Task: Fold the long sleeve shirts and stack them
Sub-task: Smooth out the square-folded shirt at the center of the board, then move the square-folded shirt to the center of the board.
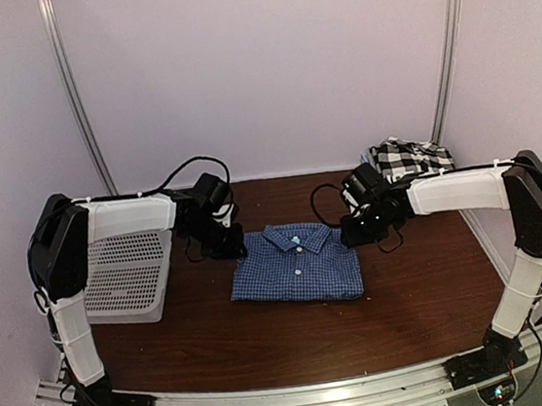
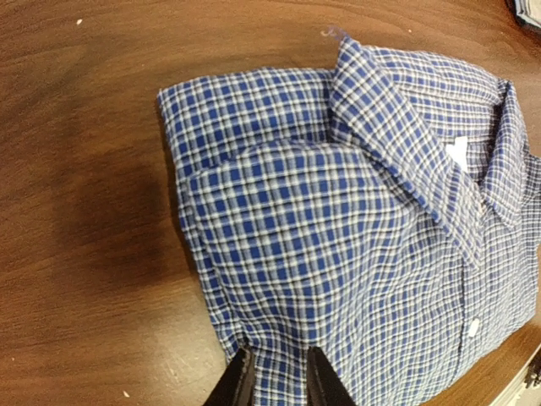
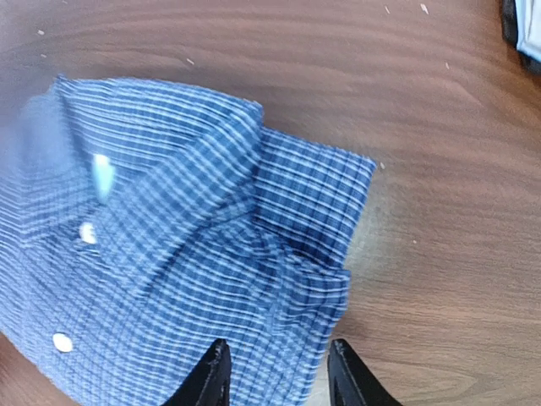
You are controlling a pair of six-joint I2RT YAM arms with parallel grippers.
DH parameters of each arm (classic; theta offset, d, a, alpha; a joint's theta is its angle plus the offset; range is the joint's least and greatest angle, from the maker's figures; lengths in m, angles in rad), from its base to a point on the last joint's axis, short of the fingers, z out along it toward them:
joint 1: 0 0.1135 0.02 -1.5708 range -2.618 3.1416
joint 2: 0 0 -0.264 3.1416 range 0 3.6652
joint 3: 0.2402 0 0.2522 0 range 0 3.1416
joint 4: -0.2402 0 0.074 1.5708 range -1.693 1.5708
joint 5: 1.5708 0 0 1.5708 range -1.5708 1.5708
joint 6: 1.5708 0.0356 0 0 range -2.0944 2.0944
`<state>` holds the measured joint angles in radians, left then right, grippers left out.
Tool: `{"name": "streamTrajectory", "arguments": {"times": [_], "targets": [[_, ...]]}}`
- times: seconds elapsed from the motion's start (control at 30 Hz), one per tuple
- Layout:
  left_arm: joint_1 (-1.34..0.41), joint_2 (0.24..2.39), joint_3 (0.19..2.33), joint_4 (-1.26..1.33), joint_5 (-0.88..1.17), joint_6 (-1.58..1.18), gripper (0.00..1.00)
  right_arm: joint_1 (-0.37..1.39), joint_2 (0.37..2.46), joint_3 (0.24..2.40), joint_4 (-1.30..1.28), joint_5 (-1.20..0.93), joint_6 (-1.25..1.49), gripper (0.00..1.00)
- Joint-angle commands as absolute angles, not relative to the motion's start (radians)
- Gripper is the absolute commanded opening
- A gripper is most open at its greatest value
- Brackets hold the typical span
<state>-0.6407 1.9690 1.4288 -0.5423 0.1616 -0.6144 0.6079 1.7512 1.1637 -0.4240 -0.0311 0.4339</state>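
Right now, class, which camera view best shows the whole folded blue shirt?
The top external view: the blue shirt lies there whole, all four edges in frame. The left wrist view shows only one folded side with the collar; the right wrist view shows the other side, blurred.

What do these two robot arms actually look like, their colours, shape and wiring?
The left arm and right arm match: smooth white tube-like segments joined by chunky black joints, on black bases bolted to a metal rail. Loose black cables loop near the wrists. The left gripper and right gripper each end in two slim black fingers.
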Motion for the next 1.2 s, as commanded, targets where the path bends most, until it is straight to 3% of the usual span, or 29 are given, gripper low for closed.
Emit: {"name": "streamTrajectory", "arguments": {"times": [0.0, 0.07, 0.53, 0.93, 1.17], "targets": [[-0.655, 1.931, 1.456, -0.470, 0.228, -0.604, 0.18, 0.665, 1.721, 1.217, -0.431, 0.008, 0.463, 0.39], [-0.661, 1.946, 1.455, -0.452, 0.259, -0.610, 0.15, 0.676, 1.740, 1.220, -0.395, -0.025, 0.468, 0.37], [-0.594, 2.078, 1.410, -0.417, 0.231, -0.577, 0.15, 0.582, 1.937, 1.186, -0.277, -0.080, 0.469, 0.33], [-0.575, 1.873, 1.231, -0.391, 0.284, -0.622, 0.42, 0.582, 1.782, 1.168, -0.307, -0.078, 0.459, 0.40], [-0.597, 1.778, 1.080, -0.344, 0.359, -0.656, 0.46, 0.583, 1.711, 1.144, -0.313, -0.051, 0.457, 0.45]]}}
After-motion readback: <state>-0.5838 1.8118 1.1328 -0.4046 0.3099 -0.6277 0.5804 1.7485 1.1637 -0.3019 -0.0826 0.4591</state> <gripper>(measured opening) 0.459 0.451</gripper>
